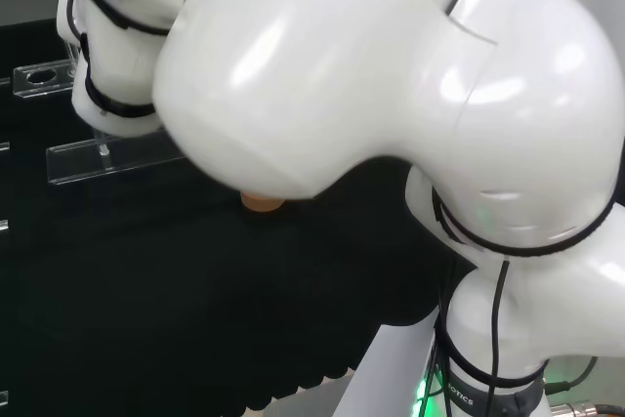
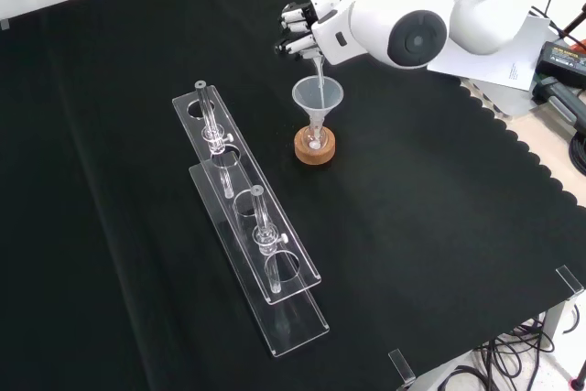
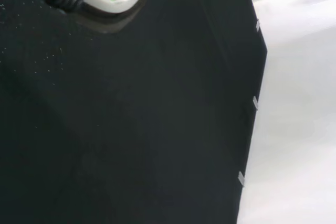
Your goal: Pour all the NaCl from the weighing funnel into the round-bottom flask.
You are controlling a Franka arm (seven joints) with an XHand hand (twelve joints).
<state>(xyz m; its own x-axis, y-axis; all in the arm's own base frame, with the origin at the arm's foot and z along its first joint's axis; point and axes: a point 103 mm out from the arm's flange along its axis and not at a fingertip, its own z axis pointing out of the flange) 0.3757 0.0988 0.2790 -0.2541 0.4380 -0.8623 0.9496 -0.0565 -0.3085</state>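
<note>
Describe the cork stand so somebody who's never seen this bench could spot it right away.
In the front view, find the long clear two-tier rack standing on the black cloth. To its right, below the hand, sits the cork stand. It is the one brown, round thing there, with a clear funnel rising above it.

Even, bright overhead light; glossy glare patches on the white arm links [image 1: 391, 95]. Black cloth [image 2: 110, 180] swallows shadows. Wrist view looks soft, slightly blurred.

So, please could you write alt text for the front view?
The hand tilts a clear weighing funnel over a glass funnel set in a flask on a cork ring. A clear two-tier rack stands to the left.
</note>
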